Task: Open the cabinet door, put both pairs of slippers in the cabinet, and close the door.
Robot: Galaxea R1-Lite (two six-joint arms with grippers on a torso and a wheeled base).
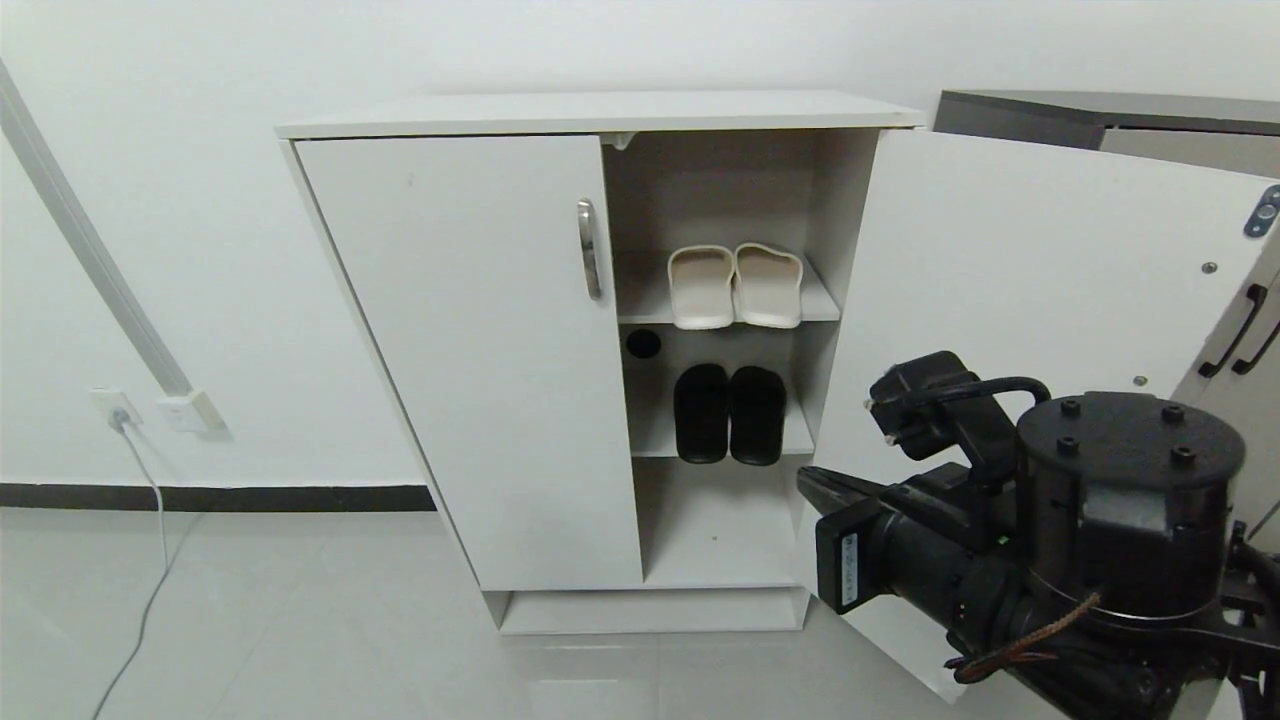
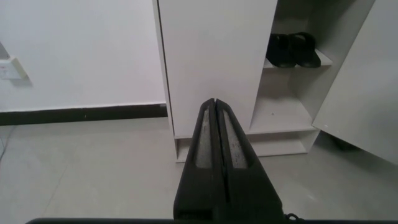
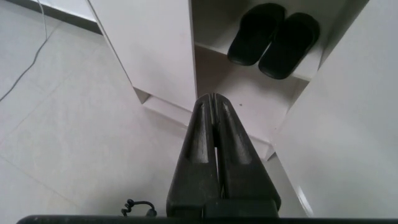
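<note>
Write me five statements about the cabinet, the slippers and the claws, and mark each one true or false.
1. The white slippers sit on the upper shelf, above the black slippers. True.
2. The right door of the cabinet is shut. False: it stands wide open; the left door is the shut one.
3. The right claw holds a slipper. False: it is shut on nothing.
4. The left claw is shut. True.
5. The black slippers lie on the floor. False: they sit on the lower shelf inside the cabinet.
</note>
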